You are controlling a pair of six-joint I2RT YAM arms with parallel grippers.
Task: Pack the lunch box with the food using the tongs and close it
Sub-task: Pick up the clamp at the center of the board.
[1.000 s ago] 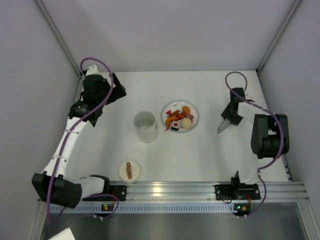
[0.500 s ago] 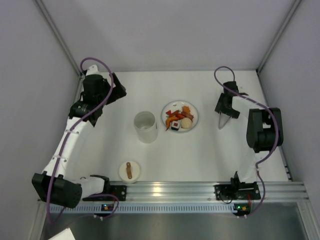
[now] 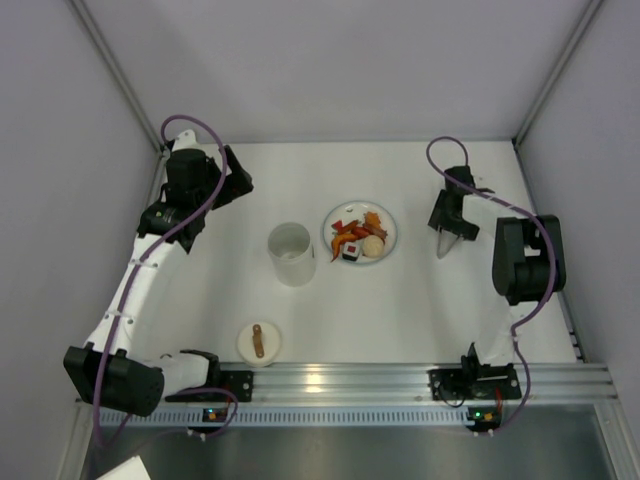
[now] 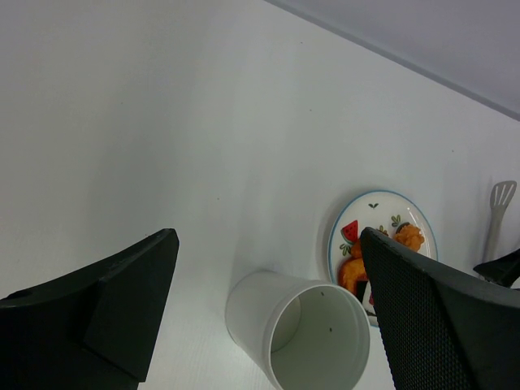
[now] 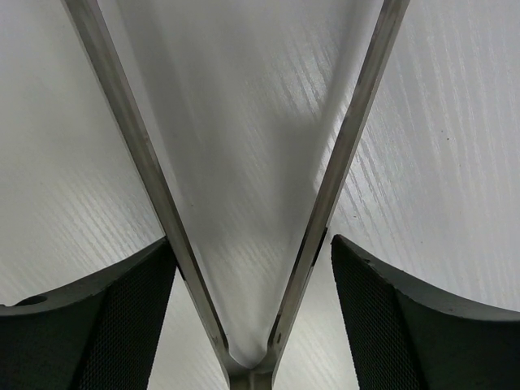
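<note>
white table (image 3: 380,310) inside pale grey walls, seen from above, with a small round plate (image 3: 392,240) near its middle. on the plate sits the food (image 3: 358,238) – orange and red strips, a beige ball and a black-and-white cube with a red spot.

the lunch box (image 3: 291,252), a white open cup, stands upright just left of the plate, not touching it. its lid (image 3: 258,341) with the brown strap lies flat well away from the plate, toward the near left, close to the metal rail.

right of the plate and clear of it, the right gripper (image 3: 447,222) holds the tongs (image 3: 443,245). in the wrist view the tongs' two arms (image 5: 154,179) splay out in a v from their joint, and the gripper's (image 5: 252,309) fingers (image 5: 89,325) stand wide, one against the outside of each arm.

the left gripper (image 3: 235,180) is far to the left of the plate, beyond the lunch box, toward the back corner. its fingers (image 4: 114,301) are spread with nothing between them. its camera looks over the empty cup (image 4: 309,341) to the plate's rim (image 4: 378,195) and one scalloped tong tip (image 4: 501,195).
</note>
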